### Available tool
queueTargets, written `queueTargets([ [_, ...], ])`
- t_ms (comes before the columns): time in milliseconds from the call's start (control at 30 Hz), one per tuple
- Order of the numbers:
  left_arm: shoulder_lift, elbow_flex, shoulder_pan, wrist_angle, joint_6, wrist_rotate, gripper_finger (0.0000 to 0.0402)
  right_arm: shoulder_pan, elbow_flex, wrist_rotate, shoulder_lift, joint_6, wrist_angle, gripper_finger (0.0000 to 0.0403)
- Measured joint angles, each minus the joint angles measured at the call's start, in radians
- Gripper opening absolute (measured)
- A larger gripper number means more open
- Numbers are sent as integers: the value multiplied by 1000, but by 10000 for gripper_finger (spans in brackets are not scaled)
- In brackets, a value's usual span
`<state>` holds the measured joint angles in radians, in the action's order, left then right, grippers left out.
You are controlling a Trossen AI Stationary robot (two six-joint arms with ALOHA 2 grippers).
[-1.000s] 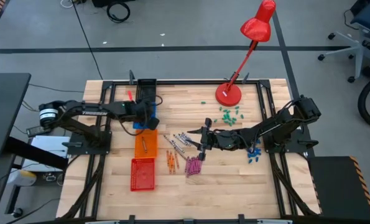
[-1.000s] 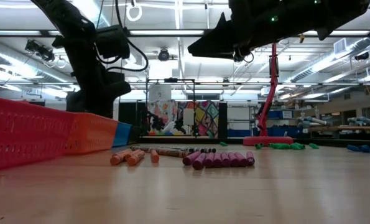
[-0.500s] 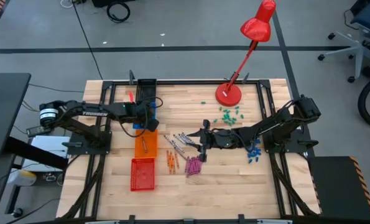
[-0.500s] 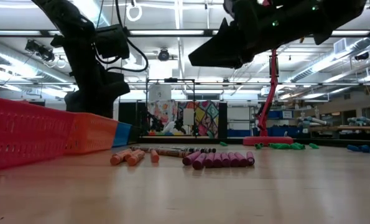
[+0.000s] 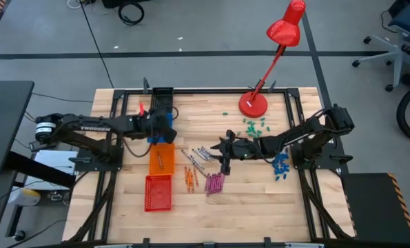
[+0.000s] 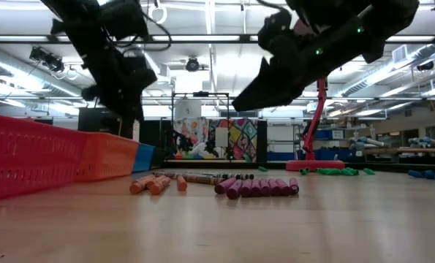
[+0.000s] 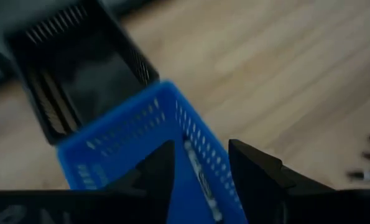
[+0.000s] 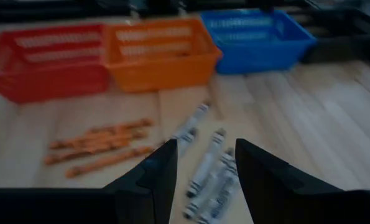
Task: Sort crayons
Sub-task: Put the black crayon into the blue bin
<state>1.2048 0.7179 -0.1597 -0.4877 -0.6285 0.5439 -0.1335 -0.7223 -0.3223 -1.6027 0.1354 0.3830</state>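
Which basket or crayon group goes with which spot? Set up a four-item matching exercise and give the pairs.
Column 1:
1. blue basket
2. orange basket
3. red basket
4. magenta crayons

Column 2:
A. holds one crayon in the high view
B. under the left gripper
C. end of the coloured row nearest the table's front
D. loose on the table, below the right gripper in the high view

Pairs: 1-B, 2-A, 3-C, 4-D

Both arms shift over the sorting table

The left gripper (image 5: 165, 127) now hangs over the blue basket (image 7: 135, 144) with its fingers parted, having lifted in the low view; a pale crayon (image 7: 200, 179) lies inside the basket below it. The right gripper (image 5: 225, 147) sinks slightly and tilts nose-down above the grey crayons (image 8: 206, 167).
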Motion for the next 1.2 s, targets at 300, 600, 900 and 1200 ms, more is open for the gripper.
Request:
queueTargets([
  [300,-6,11,224,220,180,147,164,43,1,-29,-189,-1,84,165],
  [600,-6,11,384,291,220,148,164,67,-19,-24,-245,4,88,165],
  [900,-5,11,437,350,187,149,164,79,-19,-19,-287,30,103,165],
  [1200,-5,11,446,360,196,149,164,81,-19,-2,-314,50,120,164],
])
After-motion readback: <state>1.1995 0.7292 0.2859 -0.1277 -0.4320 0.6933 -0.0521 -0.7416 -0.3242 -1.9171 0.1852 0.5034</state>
